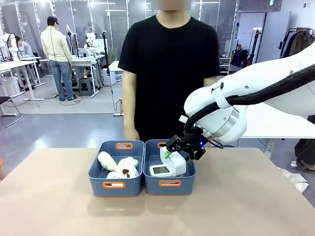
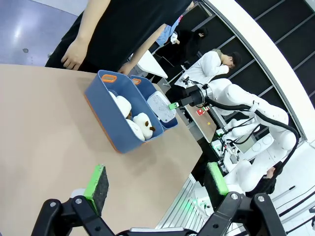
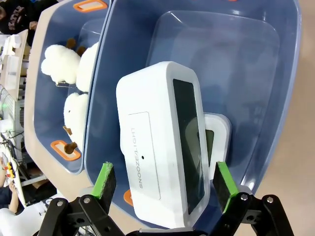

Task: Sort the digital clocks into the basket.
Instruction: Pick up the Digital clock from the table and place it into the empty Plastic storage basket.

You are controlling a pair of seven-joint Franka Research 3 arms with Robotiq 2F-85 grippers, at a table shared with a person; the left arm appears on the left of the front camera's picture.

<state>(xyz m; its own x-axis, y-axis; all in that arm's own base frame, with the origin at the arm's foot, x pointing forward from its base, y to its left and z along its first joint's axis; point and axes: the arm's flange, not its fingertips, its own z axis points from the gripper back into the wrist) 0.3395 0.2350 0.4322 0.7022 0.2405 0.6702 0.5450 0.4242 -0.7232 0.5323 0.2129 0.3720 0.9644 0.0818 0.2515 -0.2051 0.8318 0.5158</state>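
Two slate-blue baskets stand side by side mid-table. In the right basket (image 1: 156, 186) a digital clock (image 1: 159, 170) lies flat, face up. A second white clock (image 1: 176, 163) leans tilted on top of it, its grey LCD face (image 3: 189, 137) turned sideways. My right gripper (image 1: 178, 156) hangs over this basket, open, its green pads (image 3: 105, 179) standing clear of the upper clock's sides. The lower clock (image 3: 216, 135) peeks out beneath. My left gripper (image 2: 156, 181) is open with nothing in it, high above the near table.
The left basket (image 1: 97, 180) holds fluffy white plush toys (image 1: 118, 167). A person in a black shirt (image 1: 167, 64) stands at the far edge, one hand (image 1: 130, 133) just behind the baskets. Bare tabletop lies in front and to both sides.
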